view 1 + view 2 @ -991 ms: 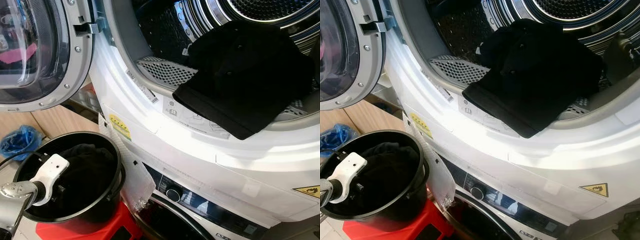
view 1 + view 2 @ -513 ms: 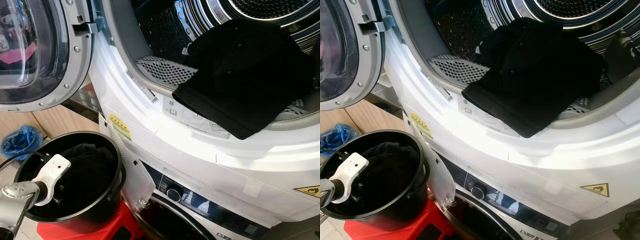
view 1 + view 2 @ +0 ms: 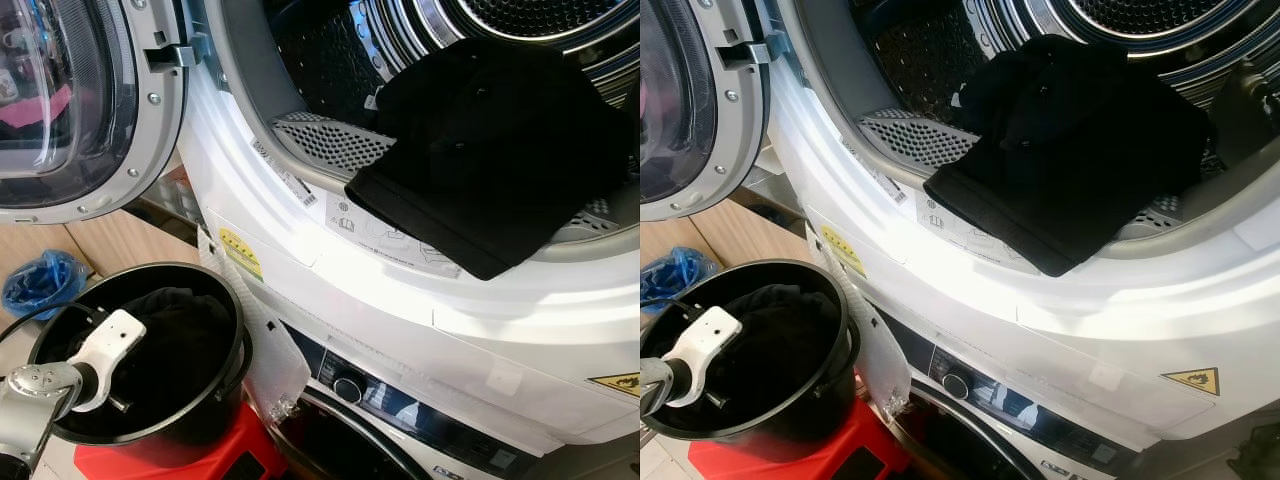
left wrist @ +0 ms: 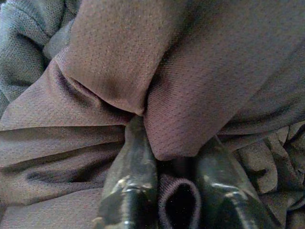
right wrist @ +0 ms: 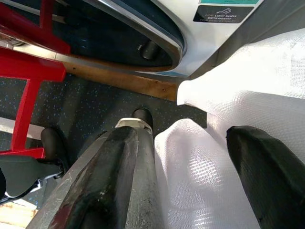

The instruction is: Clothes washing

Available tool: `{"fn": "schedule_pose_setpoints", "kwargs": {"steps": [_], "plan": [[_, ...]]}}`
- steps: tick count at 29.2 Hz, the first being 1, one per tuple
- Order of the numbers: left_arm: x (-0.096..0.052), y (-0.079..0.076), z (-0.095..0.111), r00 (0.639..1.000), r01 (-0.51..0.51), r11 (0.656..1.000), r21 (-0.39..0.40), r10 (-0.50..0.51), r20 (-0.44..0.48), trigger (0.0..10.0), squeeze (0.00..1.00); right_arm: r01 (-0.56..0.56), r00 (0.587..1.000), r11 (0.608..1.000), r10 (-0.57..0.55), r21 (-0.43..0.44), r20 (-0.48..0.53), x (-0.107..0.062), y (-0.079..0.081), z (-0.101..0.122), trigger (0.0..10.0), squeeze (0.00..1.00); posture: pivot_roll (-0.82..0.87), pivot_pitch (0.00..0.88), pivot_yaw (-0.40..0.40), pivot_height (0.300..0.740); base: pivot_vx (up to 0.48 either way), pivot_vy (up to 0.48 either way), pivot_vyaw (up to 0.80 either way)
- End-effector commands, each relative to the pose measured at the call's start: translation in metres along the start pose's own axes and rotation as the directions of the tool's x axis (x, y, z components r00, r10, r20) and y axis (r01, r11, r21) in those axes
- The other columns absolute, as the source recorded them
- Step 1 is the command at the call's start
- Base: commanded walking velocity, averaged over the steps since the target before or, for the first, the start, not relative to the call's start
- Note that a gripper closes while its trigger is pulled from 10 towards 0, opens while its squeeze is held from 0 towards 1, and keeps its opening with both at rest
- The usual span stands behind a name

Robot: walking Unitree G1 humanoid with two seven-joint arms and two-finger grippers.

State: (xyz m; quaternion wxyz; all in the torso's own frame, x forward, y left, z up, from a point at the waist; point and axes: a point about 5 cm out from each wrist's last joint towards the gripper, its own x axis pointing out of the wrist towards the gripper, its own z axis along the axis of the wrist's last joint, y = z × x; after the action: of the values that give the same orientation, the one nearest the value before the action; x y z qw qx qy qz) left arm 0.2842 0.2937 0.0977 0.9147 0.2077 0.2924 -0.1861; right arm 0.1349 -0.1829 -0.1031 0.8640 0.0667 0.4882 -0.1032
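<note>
Reaching down into the black bucket [image 3: 215, 400], the left gripper [image 4: 174, 191] has its two fingers pinched on a fold of the dark clothes [image 4: 190, 86] piled inside. The bucket sits on a red stool [image 3: 235, 455], just beside the stacked machines. The right gripper [image 5: 190, 191] hangs low with fingers spread. Higher and farther back, a black garment [image 3: 490, 150] drapes over the rim of the open dryer drum [image 3: 330, 145], whose door [image 3: 90, 110] stands swung aside.

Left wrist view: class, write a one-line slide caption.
Left gripper pinching a fold of dark mesh clothing between its two black fingers.
</note>
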Motion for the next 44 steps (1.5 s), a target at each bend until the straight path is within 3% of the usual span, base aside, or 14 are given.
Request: {"fn": "schedule_pose_setpoints", "kwargs": {"steps": [1, 8, 11, 18, 23, 26, 29, 31, 36, 37, 38, 41, 42, 44], "plan": [[0.002, -0.002, -0.004, 1.000, 0.018, 1.000, 0.001, -0.018, -0.019, 0.0, 0.00, -0.006, 0.999, 1.000, 0.006, 0.001, -0.031, -0.001, 0.002, -0.008, 10.0, 0.00, 0.09, 0.108, -0.014, 0.740, 0.000, 0.000, 0.00], [0.003, -0.002, -0.002, 1.000, 0.028, 1.000, 0.011, -0.028, -0.005, 0.0, 0.00, -0.005, 0.999, 1.000, 0.005, -0.002, -0.035, -0.001, 0.001, -0.009, 10.0, 0.00, 0.10, 0.090, -0.016, 0.740, 0.000, 0.000, 0.00], [-0.003, -0.006, 0.008, 0.991, 0.112, 0.993, 0.042, -0.115, 0.065, 0.0, 0.00, -0.004, 0.999, 1.000, 0.004, 0.000, -0.034, -0.001, 0.001, -0.008, 10.0, 0.00, 0.10, 0.090, -0.017, 0.740, 0.000, 0.000, 0.00], [-0.036, -0.020, 0.042, 0.878, 0.390, 0.909, 0.150, -0.416, 0.239, 0.0, 0.00, -0.004, 1.000, 1.000, 0.004, -0.001, -0.030, -0.001, 0.000, -0.007, 10.0, 0.00, 0.11, 0.100, -0.018, 0.740, 0.000, 0.000, 0.00], [-0.053, -0.009, 0.058, 0.855, 0.382, 0.912, 0.153, -0.411, 0.317, 0.0, 0.00, -0.006, 1.000, 1.000, 0.006, 0.000, -0.028, -0.001, 0.000, -0.006, 10.0, 0.00, 0.11, 0.106, -0.018, 0.740, 0.000, 0.000, 0.00], [-0.064, -0.009, 0.053, 0.845, 0.413, 0.898, 0.151, -0.440, 0.306, 0.0, 0.00, -0.008, 1.000, 1.000, 0.008, 0.001, -0.028, -0.001, 0.001, -0.006, 10.0, 0.00, 0.11, 0.116, -0.017, 0.740, 0.000, 0.000, 0.00], [-0.081, -0.013, 0.055, 0.795, 0.479, 0.866, 0.144, -0.498, 0.346, 0.0, 0.00, -0.009, 0.999, 1.000, 0.009, 0.003, -0.031, -0.001, 0.000, -0.007, 10.0, 0.00, 0.12, 0.122, -0.020, 0.740, 0.000, 0.000, 0.00], [-0.099, -0.016, 0.074, 0.713, 0.531, 0.832, 0.160, -0.540, 0.448, 0.0, 0.00, -0.008, 0.999, 1.000, 0.008, 0.004, -0.033, -0.001, -0.001, -0.007, 10.0, 0.00, 0.12, 0.128, -0.024, 0.740, 0.000, 0.000, 0.00], [-0.113, -0.028, 0.092, 0.605, 0.604, 0.762, 0.232, -0.629, 0.489, 0.0, 0.00, -0.006, 0.999, 1.000, 0.006, 0.002, -0.036, -0.001, -0.002, -0.008, 10.0, 0.00, 0.13, 0.132, -0.026, 0.740, 0.000, 0.000, 0.00], [-0.118, -0.034, 0.103, 0.551, 0.621, 0.730, 0.284, -0.665, 0.504, 0.0, 0.00, -0.006, 0.999, 1.000, 0.006, 0.003, -0.035, -0.001, -0.002, -0.008, 10.0, 0.00, 0.13, 0.133, -0.026, 0.740, 0.000, 0.000, 0.00], [-0.118, -0.034, 0.103, 0.551, 0.621, 0.730, 0.284, -0.665, 0.504, 0.0, 0.00, -0.006, 0.999, 1.000, 0.006, 0.003, -0.035, -0.001, -0.002, -0.008, 10.0, 0.00, 0.13, 0.133, -0.026, 0.740, 0.000, 0.000, 0.00], [-0.125, -0.039, 0.121, 0.473, 0.633, 0.696, 0.339, -0.694, 0.542, 0.0, 0.00, -0.007, 0.999, 1.000, 0.007, 0.008, -0.032, -0.001, -0.001, -0.007, 10.0, 0.00, 0.12, 0.131, -0.022, 0.740, 0.000, 0.000, 0.00], [-0.125, -0.039, 0.121, 0.473, 0.633, 0.696, 0.339, -0.694, 0.542, 0.0, 0.00, -0.007, 0.999, 1.000, 0.007, 0.008, -0.032, -0.001, -0.001, -0.007, 10.0, 0.00, 0.12, 0.131, -0.022, 0.740, 0.000, 0.000, 0.00], [-0.125, -0.047, 0.130, 0.425, 0.661, 0.657, 0.362, -0.725, 0.541, 0.0, 0.00, -0.009, 1.000, 1.000, 0.010, 0.014, -0.028, -0.001, 0.001, -0.005, 10.0, 0.00, 0.12, 0.131, -0.019, 0.740, 0.000, 0.000, 0.00]]}}
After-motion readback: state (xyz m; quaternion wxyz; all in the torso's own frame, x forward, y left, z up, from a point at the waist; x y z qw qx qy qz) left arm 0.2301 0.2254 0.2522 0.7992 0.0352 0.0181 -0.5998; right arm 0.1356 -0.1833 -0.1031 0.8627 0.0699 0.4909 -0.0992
